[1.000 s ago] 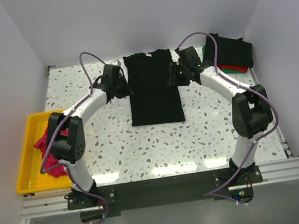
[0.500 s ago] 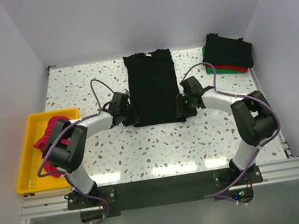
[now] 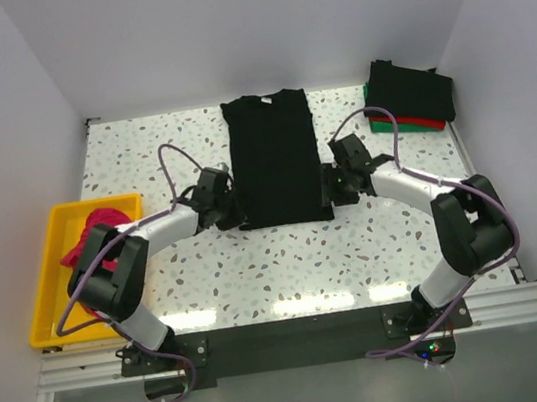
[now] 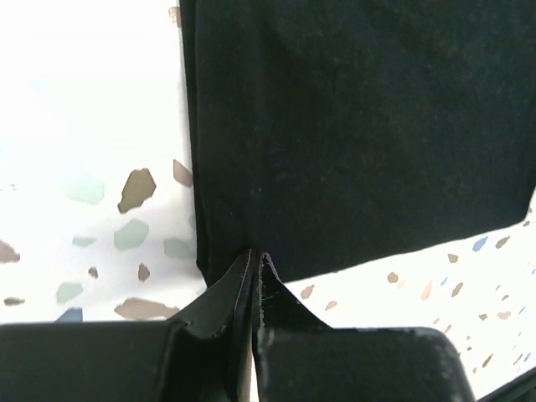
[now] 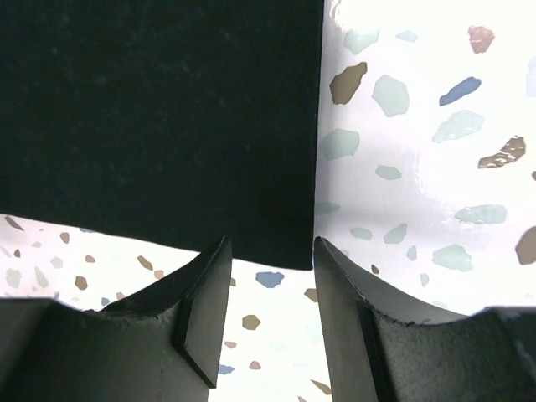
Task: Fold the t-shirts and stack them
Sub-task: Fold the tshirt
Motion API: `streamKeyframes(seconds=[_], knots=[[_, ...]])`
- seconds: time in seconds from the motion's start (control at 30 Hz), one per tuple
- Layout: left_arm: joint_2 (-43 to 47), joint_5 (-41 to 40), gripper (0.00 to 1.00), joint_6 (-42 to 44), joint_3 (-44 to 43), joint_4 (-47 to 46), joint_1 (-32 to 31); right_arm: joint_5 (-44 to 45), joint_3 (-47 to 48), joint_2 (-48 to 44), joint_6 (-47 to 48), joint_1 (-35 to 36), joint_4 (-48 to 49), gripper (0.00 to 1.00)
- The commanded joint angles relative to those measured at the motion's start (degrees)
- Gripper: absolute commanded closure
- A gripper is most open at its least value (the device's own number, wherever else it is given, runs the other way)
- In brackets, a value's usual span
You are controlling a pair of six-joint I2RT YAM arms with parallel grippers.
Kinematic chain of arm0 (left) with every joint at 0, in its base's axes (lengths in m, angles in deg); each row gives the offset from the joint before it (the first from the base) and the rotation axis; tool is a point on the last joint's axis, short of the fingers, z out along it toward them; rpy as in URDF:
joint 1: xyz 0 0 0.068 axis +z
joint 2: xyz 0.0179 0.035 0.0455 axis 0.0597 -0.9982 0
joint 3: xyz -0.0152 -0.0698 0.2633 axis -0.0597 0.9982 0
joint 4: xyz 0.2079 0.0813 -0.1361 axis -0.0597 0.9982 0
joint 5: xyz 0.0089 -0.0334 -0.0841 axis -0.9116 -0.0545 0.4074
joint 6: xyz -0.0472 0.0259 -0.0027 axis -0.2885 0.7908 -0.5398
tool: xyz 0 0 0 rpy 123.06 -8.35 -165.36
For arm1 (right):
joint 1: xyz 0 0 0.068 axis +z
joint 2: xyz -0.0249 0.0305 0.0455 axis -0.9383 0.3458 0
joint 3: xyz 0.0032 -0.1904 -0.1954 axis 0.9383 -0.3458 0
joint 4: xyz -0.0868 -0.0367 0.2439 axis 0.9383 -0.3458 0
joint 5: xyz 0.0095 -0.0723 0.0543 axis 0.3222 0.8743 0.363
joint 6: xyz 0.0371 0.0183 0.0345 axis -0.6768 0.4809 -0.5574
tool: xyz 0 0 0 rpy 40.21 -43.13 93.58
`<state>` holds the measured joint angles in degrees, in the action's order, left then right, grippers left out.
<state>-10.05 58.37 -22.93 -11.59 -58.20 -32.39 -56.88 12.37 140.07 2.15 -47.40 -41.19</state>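
A black t-shirt, folded into a long narrow strip, lay at the centre of the speckled table in the overhead view, collar toward the top of the frame. The left hand sat at the strip's lower-left corner and the right hand at its lower-right corner.

Only the overhead camera took in the stack of folded shirts at the upper right, black above red and green. It alone also showed the yellow tray at the left edge, holding a crumpled pink shirt.

The wrist cameras supplied what that view could not. The left one showed its fingers pressed together, tips against the shirt's corner at lower centre of the frame. Whether cloth was caught between them could not be told. The right one showed its fingers standing apart, the shirt's corner lying flat on the table between them, ungripped.
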Motion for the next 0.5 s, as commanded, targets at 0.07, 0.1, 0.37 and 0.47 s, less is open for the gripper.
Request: streamKeyframes(seconds=[0.07, 0.1, 0.37, 0.47], knots=[[3.7, 0.4, 0.95, 1.9, -2.3, 1.7, -0.2, 3.4, 2.9, -4.0, 1.3, 0.9, -1.2, 0.52], [3.5, 0.4, 0.94, 1.7, -2.7, 0.9, -0.2, 3.4, 3.4, -3.9, 1.4, 1.2, -1.1, 0.52], [-6.4, 1.6, 0.94, 0.1, -11.4, -5.2, -0.3, 4.7, 12.1, 5.7, 0.7, 4.3, 2.0, 0.52], [-9.7, 0.2, 0.94, 0.0, -12.6, -6.7, -0.3, 4.6, 13.1, 10.0, 0.1, 4.6, 3.7, 0.52]])
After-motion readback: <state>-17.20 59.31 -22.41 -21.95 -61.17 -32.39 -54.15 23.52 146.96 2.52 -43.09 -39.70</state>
